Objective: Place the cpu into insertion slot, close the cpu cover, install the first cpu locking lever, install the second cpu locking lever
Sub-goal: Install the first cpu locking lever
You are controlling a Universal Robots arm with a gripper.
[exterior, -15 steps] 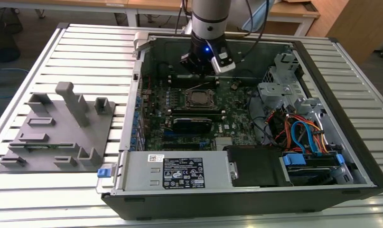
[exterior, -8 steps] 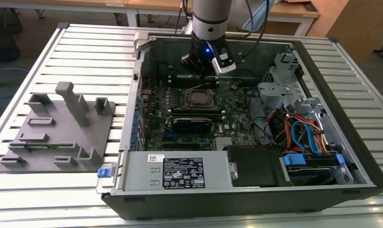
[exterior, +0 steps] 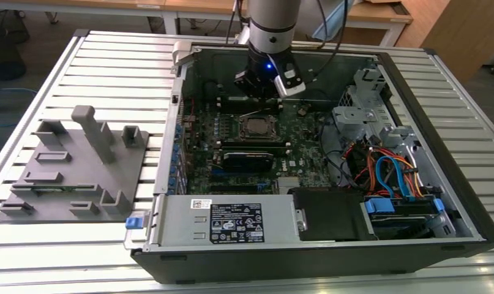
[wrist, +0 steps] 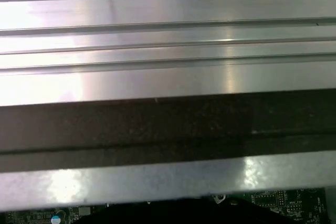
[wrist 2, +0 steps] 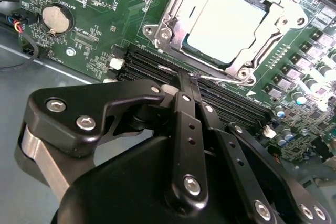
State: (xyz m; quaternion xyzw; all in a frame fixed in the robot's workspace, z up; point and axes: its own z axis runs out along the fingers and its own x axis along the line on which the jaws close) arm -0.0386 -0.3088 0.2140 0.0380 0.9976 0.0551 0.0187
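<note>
On the green board (wrist 2: 100, 40), the cpu (wrist 2: 223, 22) lies seemingly just beyond the pincer (wrist 2: 188, 77).

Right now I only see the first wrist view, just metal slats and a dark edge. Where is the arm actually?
Observer: In the exterior view the gripper hangs inside an open computer case, close to the insertion slot.
Operator: Is the chip in?
Observer: Yes. The second wrist view shows the cpu seated, with the cpu cover down around it.
Operator: And the fingers?
Observer: Shut together, tips beside a thin metal lever.
</note>
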